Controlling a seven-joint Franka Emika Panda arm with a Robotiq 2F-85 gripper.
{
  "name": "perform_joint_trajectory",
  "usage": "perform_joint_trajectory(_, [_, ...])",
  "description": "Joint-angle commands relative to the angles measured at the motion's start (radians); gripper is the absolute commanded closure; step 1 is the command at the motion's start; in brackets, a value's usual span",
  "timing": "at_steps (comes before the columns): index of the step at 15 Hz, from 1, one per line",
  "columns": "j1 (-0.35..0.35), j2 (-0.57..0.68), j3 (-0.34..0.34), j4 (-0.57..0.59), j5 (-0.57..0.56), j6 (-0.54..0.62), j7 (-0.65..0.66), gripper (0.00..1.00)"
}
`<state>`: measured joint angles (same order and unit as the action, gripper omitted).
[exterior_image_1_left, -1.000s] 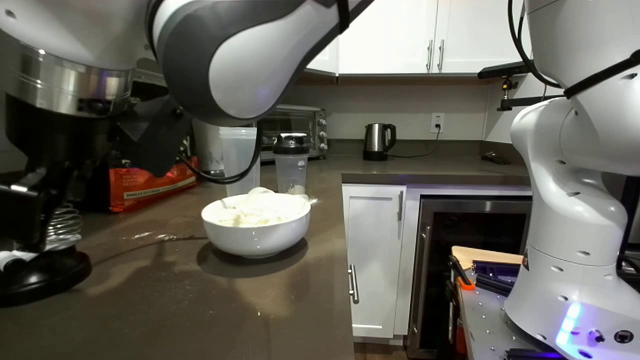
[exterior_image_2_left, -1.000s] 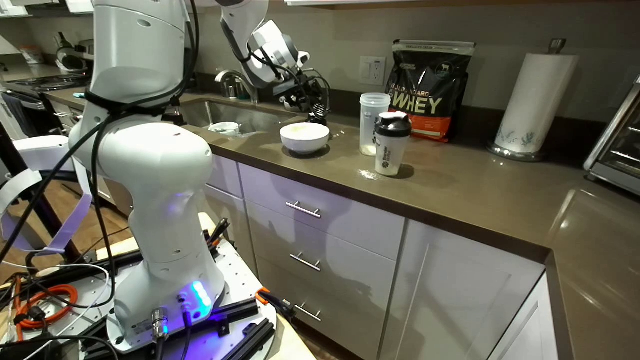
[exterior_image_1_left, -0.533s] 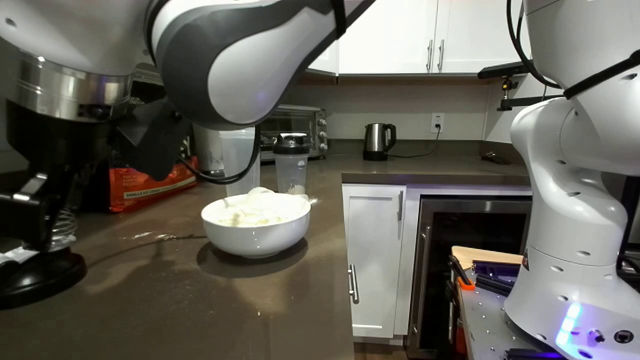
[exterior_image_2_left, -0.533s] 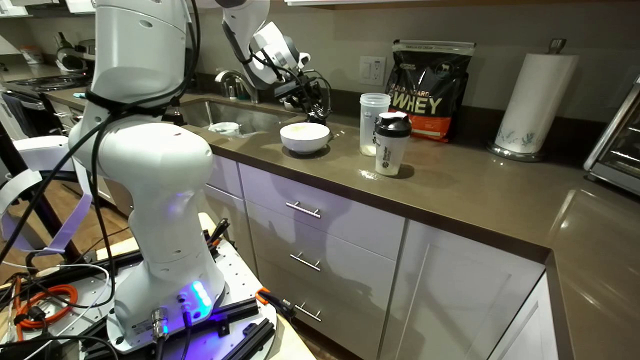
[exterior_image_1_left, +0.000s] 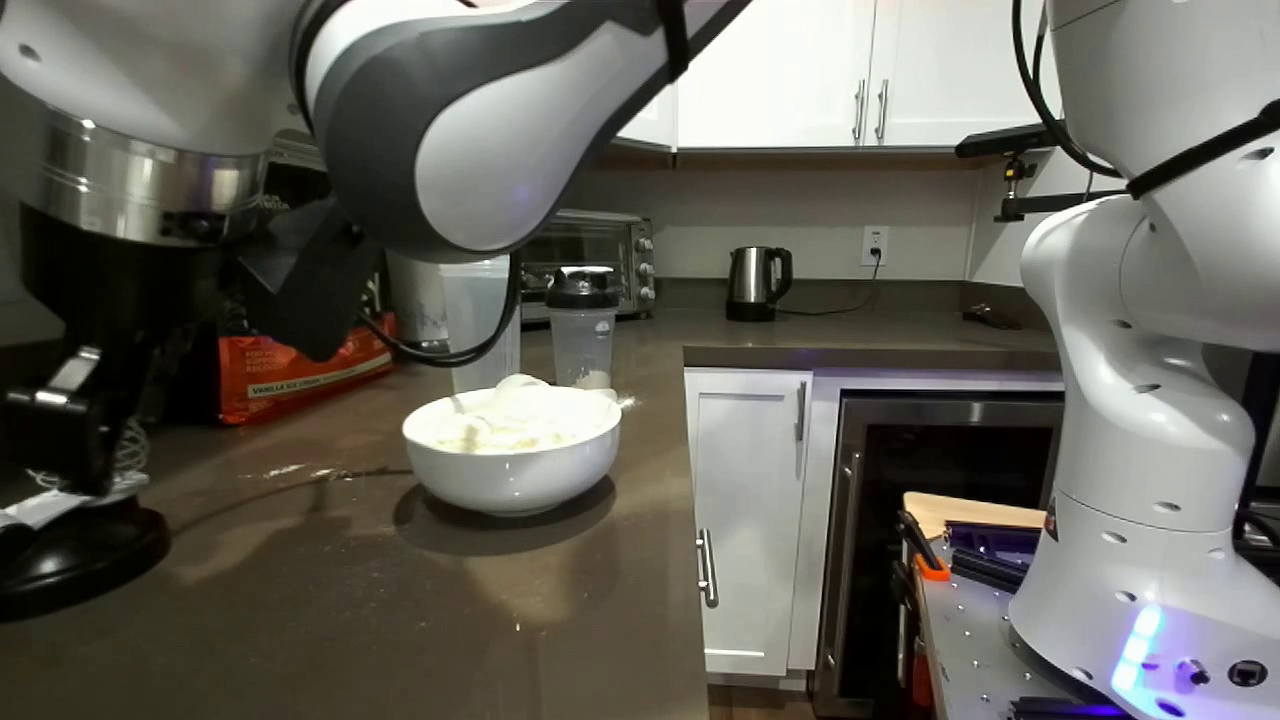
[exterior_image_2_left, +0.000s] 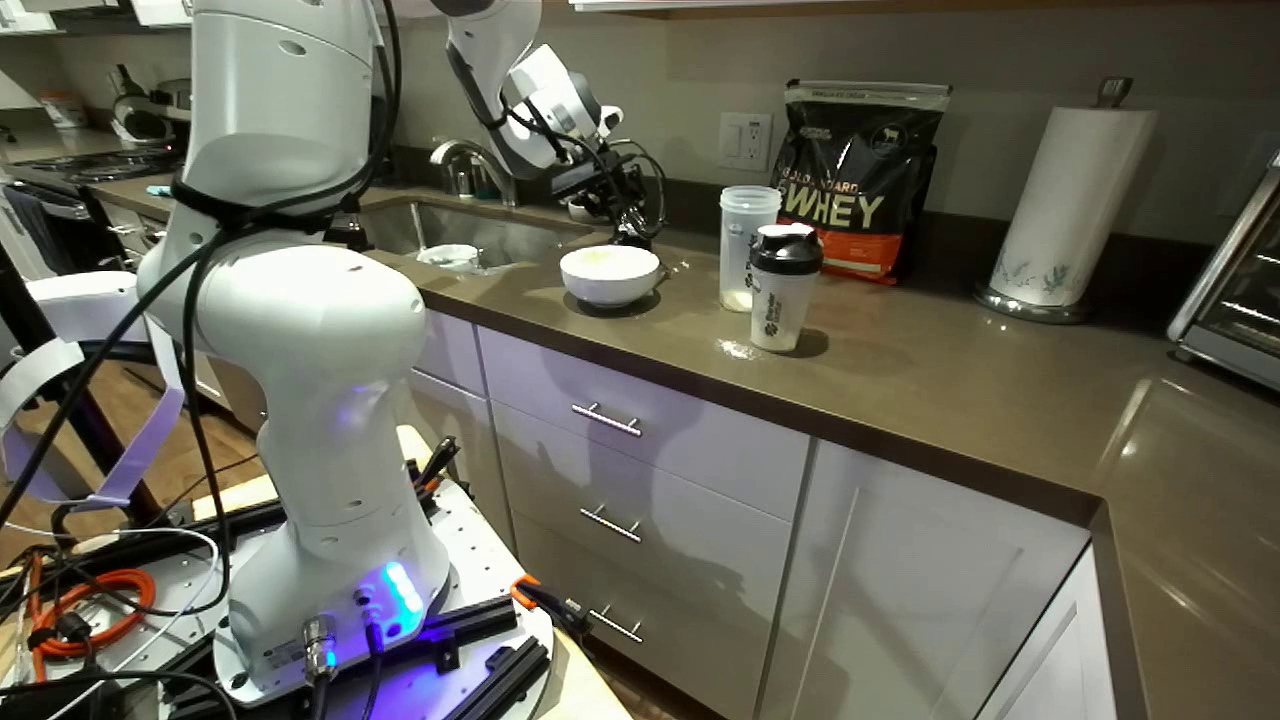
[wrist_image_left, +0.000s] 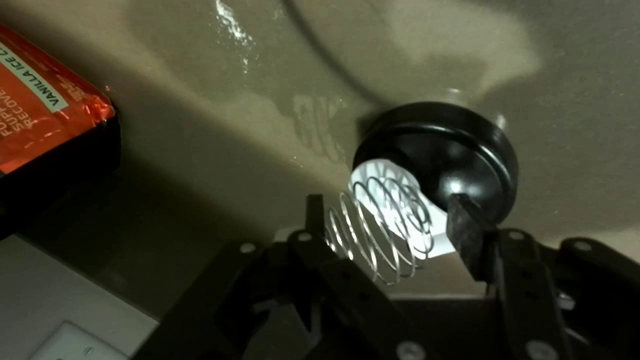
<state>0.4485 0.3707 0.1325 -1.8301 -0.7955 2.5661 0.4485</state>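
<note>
Evidently, the grasp was only partly carried out. A wire coil (wrist_image_left: 380, 227) was located between the fingers (wrist_image_left: 470, 240) of the gripper (wrist_image_left: 386, 205), low over the counter (wrist_image_left: 215, 145). The jaws were seen standing apart: a narrow gap was left between the coil and one finger, while contact at the opposite finger could not be confirmed. No firm hold was recorded. Beneath the coil, a white piece (wrist_image_left: 440, 222), possibly a scoop, was noted, overlapping a black round piece (wrist_image_left: 440, 155), possibly a lid; whether these were touched by the coil could not be told.

Placement of the fingers about the coil was judged done. A secure hold was judged outstanding, and no clear lift of the coil was shown. A pale, powdery heap (exterior_image_1_left: 525, 420) was already contained in the white bowl (exterior_image_1_left: 512, 480), which was seen apart from the gripper.

Comparison with the frames of a second earlier: in an exterior view, the near finger (exterior_image_1_left: 75, 445) was found shifted toward the bowl and across the coil, so that less of the wire was exposed. More of the white piece was revealed, and the black piece was displaced slightly away from the bowl. No displacement was observed in the bowl, the tall clear bottle (exterior_image_2_left: 742, 240) or the black-topped shaker bottle (exterior_image_2_left: 785, 300).
</note>
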Motion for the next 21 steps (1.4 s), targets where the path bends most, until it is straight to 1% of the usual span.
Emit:
perform_joint_trajectory(1, [0.005,0.019,-0.01,0.025,-0.031,0.019,0.008,0.4])
perform_joint_trajectory(2, [0.005,0.02,-0.01,0.026,-0.031,0.02,0.008,0.4])
perform_joint_trajectory(3, [0.005,0.02,-0.01,0.026,-0.031,0.019,0.007,0.46])
perform_joint_trajectory(4, [0.005,0.02,-0.011,0.027,-0.031,0.019,0.008,0.6])
perform_joint_trajectory(6, [0.006,0.017,-0.01,0.024,-0.029,0.019,0.01,0.75])
perform_joint_trajectory(7, [0.007,0.015,-0.011,0.022,-0.031,0.018,0.012,0.77])
perform_joint_trajectory(8, [0.007,0.012,-0.011,0.019,-0.031,0.018,0.012,0.76])
perform_joint_trajectory(10, [0.005,0.007,-0.012,0.013,-0.033,0.021,0.014,0.77])
perform_joint_trajectory(12, [0.004,0.0,-0.014,0.006,-0.035,0.022,0.016,0.73])
perform_joint_trajectory(13, [0.003,-0.004,-0.017,0.002,-0.037,0.024,0.02,0.64])
perform_joint_trajectory(14, [0.003,-0.005,-0.017,0.001,-0.037,0.025,0.02,0.51])
perform_joint_trajectory(15, [0.002,-0.005,-0.019,0.001,-0.038,0.025,0.022,0.5])
perform_joint_trajectory(16, [0.002,-0.005,-0.021,0.001,-0.039,0.026,0.023,0.41])
perform_joint_trajectory(20, [0.001,-0.003,-0.022,0.003,-0.035,0.033,0.02,0.16])
perform_joint_trajectory(21, [0.001,-0.002,-0.022,0.004,-0.034,0.035,0.02,0.14])
